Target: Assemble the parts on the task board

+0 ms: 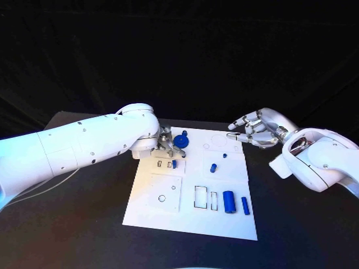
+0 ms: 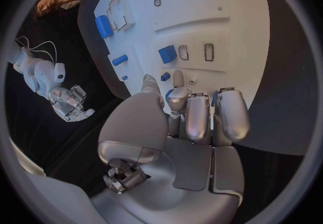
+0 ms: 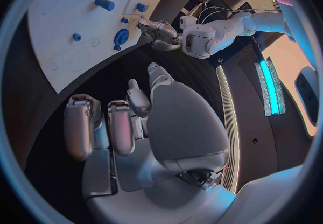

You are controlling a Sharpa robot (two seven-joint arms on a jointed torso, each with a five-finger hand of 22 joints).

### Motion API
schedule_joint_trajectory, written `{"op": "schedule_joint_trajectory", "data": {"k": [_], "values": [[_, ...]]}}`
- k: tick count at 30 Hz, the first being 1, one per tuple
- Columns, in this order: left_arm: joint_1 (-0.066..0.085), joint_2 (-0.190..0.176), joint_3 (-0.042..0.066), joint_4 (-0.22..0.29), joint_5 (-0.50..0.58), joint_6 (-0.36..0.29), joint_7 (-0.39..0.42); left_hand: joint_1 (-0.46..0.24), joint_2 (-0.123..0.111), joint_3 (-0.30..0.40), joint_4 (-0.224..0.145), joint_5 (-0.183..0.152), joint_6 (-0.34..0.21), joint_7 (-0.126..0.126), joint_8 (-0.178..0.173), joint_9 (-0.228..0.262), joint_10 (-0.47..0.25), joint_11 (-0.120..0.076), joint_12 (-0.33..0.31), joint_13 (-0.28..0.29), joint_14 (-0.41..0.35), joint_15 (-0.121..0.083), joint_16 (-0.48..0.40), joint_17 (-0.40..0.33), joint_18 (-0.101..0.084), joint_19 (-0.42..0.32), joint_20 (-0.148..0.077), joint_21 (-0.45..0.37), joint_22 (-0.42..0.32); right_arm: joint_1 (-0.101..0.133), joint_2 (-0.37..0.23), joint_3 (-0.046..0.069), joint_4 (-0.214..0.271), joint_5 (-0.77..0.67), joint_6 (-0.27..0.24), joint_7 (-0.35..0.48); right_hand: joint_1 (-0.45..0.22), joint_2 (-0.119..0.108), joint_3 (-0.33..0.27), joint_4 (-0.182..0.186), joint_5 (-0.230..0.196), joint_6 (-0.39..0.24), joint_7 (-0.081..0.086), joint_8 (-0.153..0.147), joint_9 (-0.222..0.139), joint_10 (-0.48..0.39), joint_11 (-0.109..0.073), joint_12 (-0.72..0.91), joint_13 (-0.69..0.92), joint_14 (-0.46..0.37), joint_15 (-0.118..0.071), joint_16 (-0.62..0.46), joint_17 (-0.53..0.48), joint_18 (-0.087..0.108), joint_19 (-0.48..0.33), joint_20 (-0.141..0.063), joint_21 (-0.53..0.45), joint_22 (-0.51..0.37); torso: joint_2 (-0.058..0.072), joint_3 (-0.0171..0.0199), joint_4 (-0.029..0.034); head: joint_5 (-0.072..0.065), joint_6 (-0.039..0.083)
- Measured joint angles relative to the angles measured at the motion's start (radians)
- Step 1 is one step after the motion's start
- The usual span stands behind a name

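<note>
The white task board (image 1: 192,216) lies in the middle of the black table. At its far left edge my left hand (image 1: 168,144) hovers beside a round blue part (image 1: 182,140). In the left wrist view the fingers (image 2: 196,113) are above the board and blue peeks out between them (image 2: 169,95). The right wrist view shows the same round part (image 3: 121,36) beside my left hand (image 3: 158,30). My right hand (image 1: 256,131) hovers over the board's far right corner, fingers loosely curled, holding nothing. Two blue cylinders (image 1: 228,200) (image 1: 245,205) lie at the near right.
Small blue pieces (image 1: 213,166) (image 1: 224,154) (image 1: 205,147) lie scattered mid-board, and another (image 1: 174,163) sits by the slots at the left. Outlined recesses (image 1: 201,197) and a round hole (image 1: 162,198) mark the near half. Black table surrounds the board.
</note>
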Motion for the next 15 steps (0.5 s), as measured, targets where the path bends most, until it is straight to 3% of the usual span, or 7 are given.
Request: {"op": "schedule_joint_trajectory", "data": {"k": [15], "values": [[-0.001, 0.005, -0.004, -0.008, -0.001, 0.048, -0.005, 0.000, 0.000, 0.000, 0.000, 0.000, 0.000, 0.000, 0.000, 0.004, 0.000, 0.000, -0.004, -0.003, 0.000, 0.000, 0.000, 0.000, 0.000, 0.000, 0.000, 0.004, 0.002, 0.000, 0.006, 0.000, -0.003, -0.001, 0.000, -0.005, 0.000, 0.000, 0.000, 0.000, 0.000, 0.000, 0.000, 0.000, -0.001, -0.004, -0.004, 0.000, -0.002, 0.000, 0.000, 0.000, 0.000, 0.000, 0.000, 0.000, 0.000, 0.000, 0.000, -0.0006, -0.0003, 0.002, -0.003]]}}
